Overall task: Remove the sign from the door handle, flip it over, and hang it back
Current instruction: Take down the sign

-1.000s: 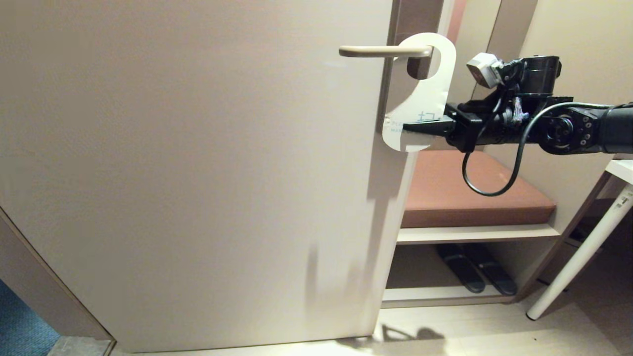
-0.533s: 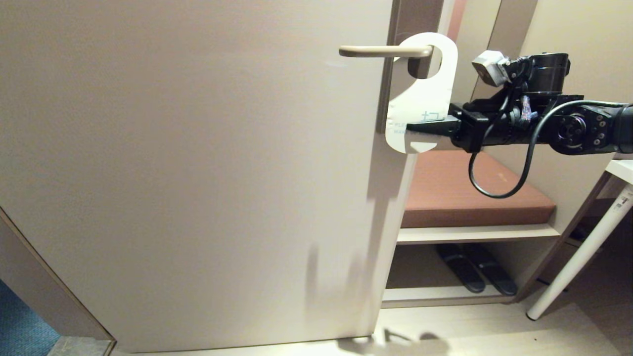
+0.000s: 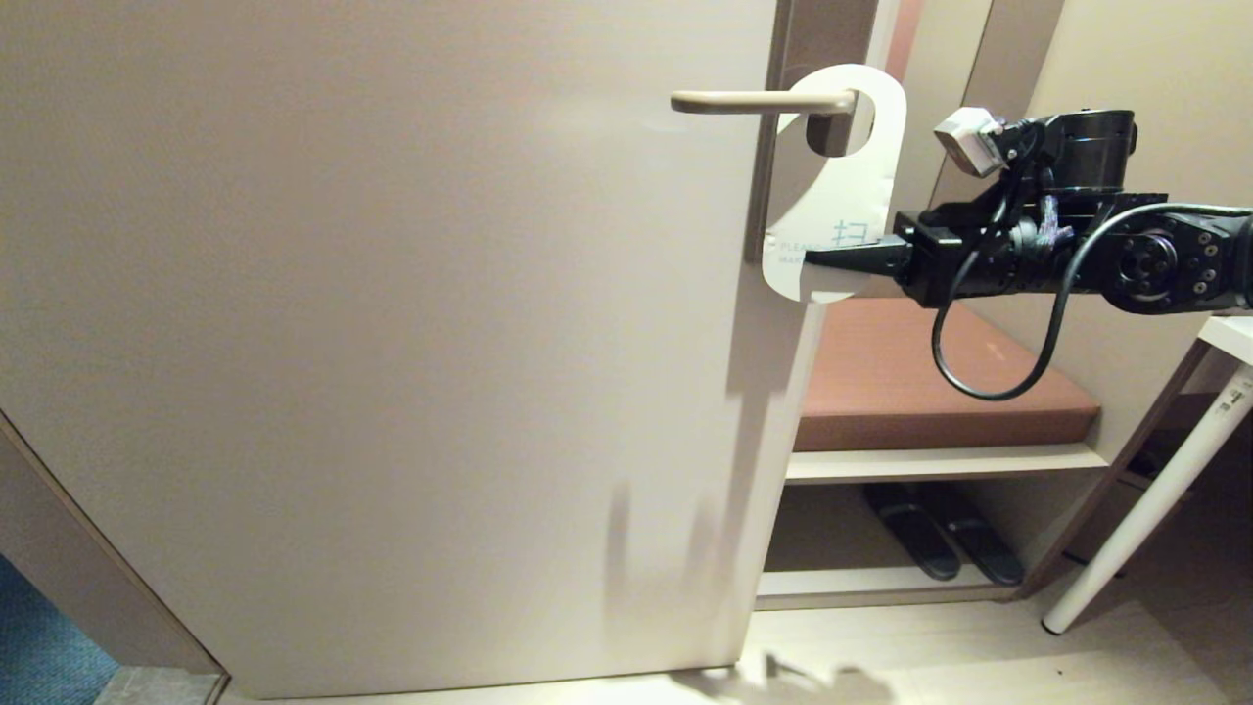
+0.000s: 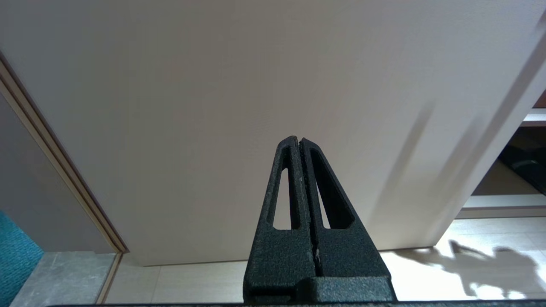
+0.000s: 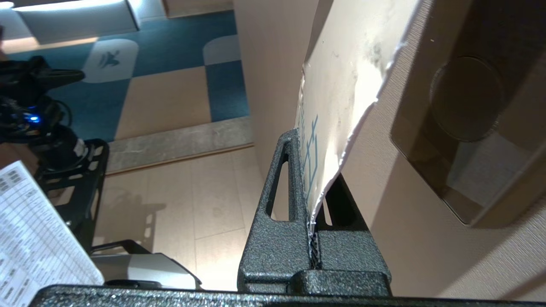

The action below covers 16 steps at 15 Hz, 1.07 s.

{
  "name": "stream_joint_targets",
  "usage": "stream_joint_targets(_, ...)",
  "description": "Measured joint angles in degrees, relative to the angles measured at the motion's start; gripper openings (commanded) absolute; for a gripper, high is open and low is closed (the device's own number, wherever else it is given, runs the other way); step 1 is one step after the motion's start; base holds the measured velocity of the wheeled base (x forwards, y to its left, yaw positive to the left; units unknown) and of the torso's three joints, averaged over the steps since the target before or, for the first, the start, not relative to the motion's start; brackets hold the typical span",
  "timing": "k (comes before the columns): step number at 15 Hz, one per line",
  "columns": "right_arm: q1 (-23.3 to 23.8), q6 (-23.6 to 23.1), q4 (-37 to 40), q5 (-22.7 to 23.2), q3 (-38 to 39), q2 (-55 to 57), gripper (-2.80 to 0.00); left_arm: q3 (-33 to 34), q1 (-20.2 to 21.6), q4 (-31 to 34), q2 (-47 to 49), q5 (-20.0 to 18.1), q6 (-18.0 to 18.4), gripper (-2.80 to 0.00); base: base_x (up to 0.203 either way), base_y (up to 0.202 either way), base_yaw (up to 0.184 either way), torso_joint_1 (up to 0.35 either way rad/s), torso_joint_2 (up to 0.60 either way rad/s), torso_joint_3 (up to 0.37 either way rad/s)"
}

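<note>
The sign (image 3: 837, 201) hangs by its oval hole over the door handle (image 3: 759, 100), white face with blue text toward me. From the right, my right gripper (image 3: 811, 258) reaches in level and is shut on the sign's lower end. In the right wrist view the sign (image 5: 341, 85) is pinched edge-on between the black fingers of the right gripper (image 5: 298, 136). The handle's brown-grey plate (image 3: 817, 39) runs up the door edge. The left gripper (image 4: 297, 140) is shut on nothing, low down, facing the door's lower part.
The beige door (image 3: 392, 323) fills the left and centre. Right of it are a bench with a brown cushion (image 3: 930, 377), dark slippers (image 3: 940, 539) on the shelf under it, and a white table leg (image 3: 1155, 499). Blue carpet (image 3: 44, 651) shows at lower left.
The right arm has drawn back slightly to the right with the sign's lower end, so the card hangs a little straighter. The sign stays on the handle.
</note>
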State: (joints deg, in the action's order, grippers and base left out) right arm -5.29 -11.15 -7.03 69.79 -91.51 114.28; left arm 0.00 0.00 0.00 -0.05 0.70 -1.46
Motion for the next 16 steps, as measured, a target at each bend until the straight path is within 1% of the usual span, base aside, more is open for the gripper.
stream_joint_targets(2, 0.0, 0.4, 0.0, -1.7, 0.3, -0.4, -2.80, 0.0, 0.0, 0.0, 0.0, 0.0, 0.0, -2.80, 0.000, 0.000, 0.000, 0.000, 0.00, 0.000)
stream_joint_targets(7, -1.0, 1.8, 0.0, -8.2, 1.1, -1.4, -2.80, 0.0, 0.0, 0.0, 0.0, 0.0, 0.0, -2.80, 0.000, 0.000, 0.000, 0.000, 0.00, 0.000)
stream_joint_targets(11, -2.0, 4.3, -0.1, -12.4, 1.9, -2.6, -2.80, 0.0, 0.0, 0.0, 0.0, 0.0, 0.0, -2.80, 0.000, 0.000, 0.000, 0.000, 0.00, 0.000)
stream_joint_targets(16, -2.6, 7.8, -0.1, -15.3, 2.6, -4.4, -2.80, 0.0, 0.0, 0.0, 0.0, 0.0, 0.0, -2.80, 0.000, 0.000, 0.000, 0.000, 0.00, 0.000)
